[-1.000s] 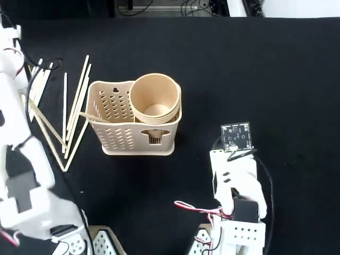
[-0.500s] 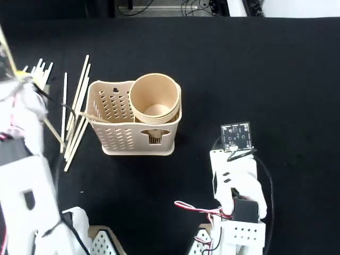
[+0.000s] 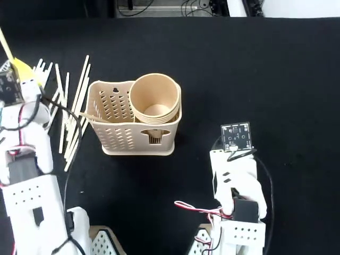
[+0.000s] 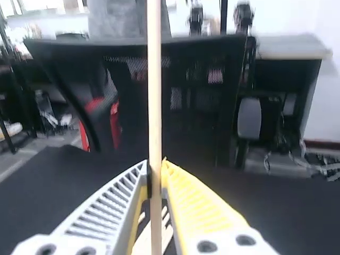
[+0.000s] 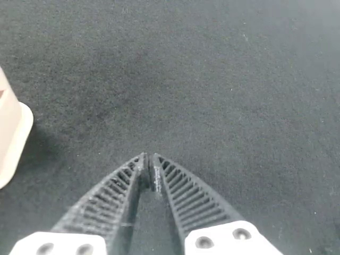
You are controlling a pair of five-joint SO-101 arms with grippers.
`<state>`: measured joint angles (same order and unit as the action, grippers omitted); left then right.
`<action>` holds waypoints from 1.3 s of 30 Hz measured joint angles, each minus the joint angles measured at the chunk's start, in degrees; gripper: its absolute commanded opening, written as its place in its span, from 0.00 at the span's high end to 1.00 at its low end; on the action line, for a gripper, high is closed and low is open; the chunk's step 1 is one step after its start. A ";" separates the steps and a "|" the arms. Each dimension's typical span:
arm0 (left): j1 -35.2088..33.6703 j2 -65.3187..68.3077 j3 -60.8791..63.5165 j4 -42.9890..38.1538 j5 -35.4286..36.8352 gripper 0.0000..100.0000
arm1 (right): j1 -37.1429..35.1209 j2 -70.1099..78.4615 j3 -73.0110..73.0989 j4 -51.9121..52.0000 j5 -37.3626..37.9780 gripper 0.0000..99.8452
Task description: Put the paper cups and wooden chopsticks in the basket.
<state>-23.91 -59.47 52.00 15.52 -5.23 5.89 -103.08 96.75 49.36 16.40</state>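
Between ribbed jaws of the left pincer (image 4: 154, 166) sits a slim wooden chopstick (image 4: 154, 79); right pincer (image 5: 148, 157) closed, empty.

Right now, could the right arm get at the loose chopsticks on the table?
Probably not easily: the basket stands between the right tool and the loose chopsticks, which lie beyond its far side.

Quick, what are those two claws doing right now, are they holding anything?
Left gripper: closed on a wooden chopstick.
Right gripper: closed, holding nothing.
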 measured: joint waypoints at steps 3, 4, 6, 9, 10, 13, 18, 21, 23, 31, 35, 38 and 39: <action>0.62 -4.66 1.32 0.00 0.00 0.97 | 0.00 0.00 0.00 0.00 0.00 0.97; 1.23 -6.42 1.76 0.00 0.00 0.97 | 0.00 0.00 0.00 0.00 0.00 0.97; 2.11 -10.55 3.25 0.00 0.00 0.97 | 0.00 0.00 0.00 0.00 0.00 0.97; 4.75 -17.14 6.24 0.00 0.00 0.97 | 0.00 0.00 0.00 0.00 0.00 0.97; 5.63 -19.60 7.21 0.00 0.00 0.97 | 0.00 0.00 0.00 0.00 0.00 0.97; 8.26 -27.08 10.64 0.00 1.14 0.97 | 0.00 0.00 0.00 0.00 0.00 0.97; 10.90 -37.63 14.15 0.00 11.34 0.97 | 0.00 0.00 0.00 0.00 0.00 0.97; 11.52 -40.88 14.51 0.00 16.18 0.97 | 0.00 0.00 0.00 0.00 0.00 0.97; 12.84 -41.23 14.24 -0.09 19.25 0.97 | 0.00 0.00 0.00 0.00 0.00 0.97; 23.56 -37.89 13.36 5.80 23.65 0.97 | 0.00 0.00 0.00 0.00 0.00 0.97; 24.88 -34.37 13.19 6.42 23.65 0.97 | 0.00 0.00 0.00 0.00 0.00 0.97; 25.23 -32.09 13.19 6.86 23.65 0.97 | 0.00 0.00 0.00 0.00 0.00 0.97; 25.23 -31.56 13.19 6.95 23.65 0.97 | 0.00 0.00 0.00 0.00 0.00 0.97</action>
<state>1.32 -91.03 65.19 22.46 18.42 5.89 -103.08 96.75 49.36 16.40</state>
